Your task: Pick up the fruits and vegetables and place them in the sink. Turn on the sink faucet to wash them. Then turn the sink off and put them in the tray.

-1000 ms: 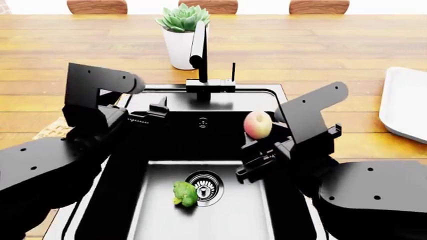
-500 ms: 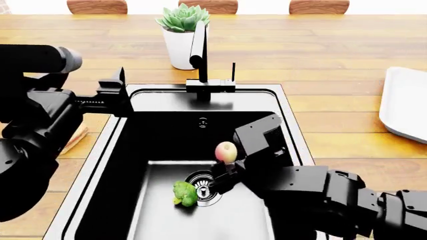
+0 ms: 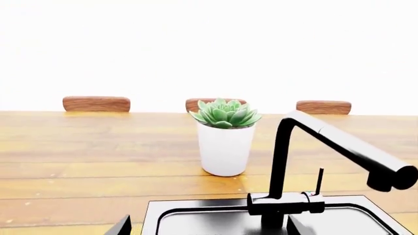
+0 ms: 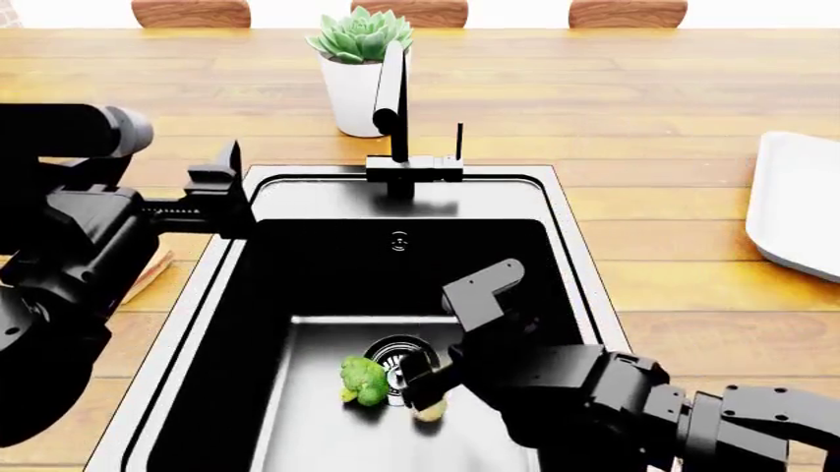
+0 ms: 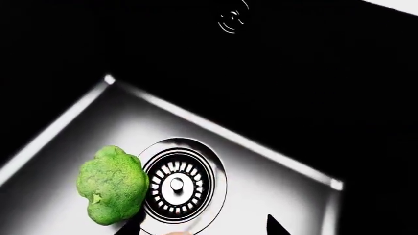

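Two views differ: head shows right tool [image 4: 427, 393] open at apple [image 4: 430, 411] beside broccoli [image 4: 364, 381]; left tool [image 4: 220, 187] state unclear.

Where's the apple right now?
In the head view, the apple is down in the sink, at the right gripper, just right of the broccoli and beside the drain.
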Tool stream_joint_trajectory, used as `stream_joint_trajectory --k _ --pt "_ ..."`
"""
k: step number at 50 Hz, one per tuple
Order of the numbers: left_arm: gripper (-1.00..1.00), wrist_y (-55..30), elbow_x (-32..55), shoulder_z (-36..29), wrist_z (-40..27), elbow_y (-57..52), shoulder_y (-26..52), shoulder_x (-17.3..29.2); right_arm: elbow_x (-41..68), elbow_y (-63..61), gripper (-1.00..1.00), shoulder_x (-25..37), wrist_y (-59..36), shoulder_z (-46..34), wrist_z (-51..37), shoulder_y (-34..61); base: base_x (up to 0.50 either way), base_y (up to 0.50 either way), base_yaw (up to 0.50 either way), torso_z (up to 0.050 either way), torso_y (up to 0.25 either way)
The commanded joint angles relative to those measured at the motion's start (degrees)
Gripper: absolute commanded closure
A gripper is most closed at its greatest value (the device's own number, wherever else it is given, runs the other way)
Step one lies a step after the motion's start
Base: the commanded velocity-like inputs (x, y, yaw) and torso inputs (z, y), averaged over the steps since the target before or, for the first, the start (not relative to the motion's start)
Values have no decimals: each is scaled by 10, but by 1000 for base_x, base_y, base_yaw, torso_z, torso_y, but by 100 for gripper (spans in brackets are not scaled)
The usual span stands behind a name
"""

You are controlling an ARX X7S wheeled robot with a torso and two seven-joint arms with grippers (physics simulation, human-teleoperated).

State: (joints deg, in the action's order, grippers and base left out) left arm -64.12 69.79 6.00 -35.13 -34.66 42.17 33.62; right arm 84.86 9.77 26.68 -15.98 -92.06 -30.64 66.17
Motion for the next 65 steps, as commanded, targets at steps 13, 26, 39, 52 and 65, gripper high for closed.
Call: stream_joint_trajectory --k 13,26,39,52,65 --pt "-100 9 12 11 -7 -4 -7 6 25 -206 -100 128 9 81 -122 106 0 0 0 0 0" --pt "-100 15 51 40 -41 -25 15 7 47 -152 -100 134 44 140 -163 151 0 0 0 0 0" --pt "-100 18 66 48 -55 -33 20 10 22 34 -100 36 60 143 -113 169 0 0 0 0 0" --pt "-100 28 61 47 -46 -28 19 10 -5 335 -100 -114 68 135 -4 201 0 0 0 0 0" --pt "-100 40 46 46 -28 -20 8 11 3 627 -100 -267 82 105 121 235 0 0 0 0 0"
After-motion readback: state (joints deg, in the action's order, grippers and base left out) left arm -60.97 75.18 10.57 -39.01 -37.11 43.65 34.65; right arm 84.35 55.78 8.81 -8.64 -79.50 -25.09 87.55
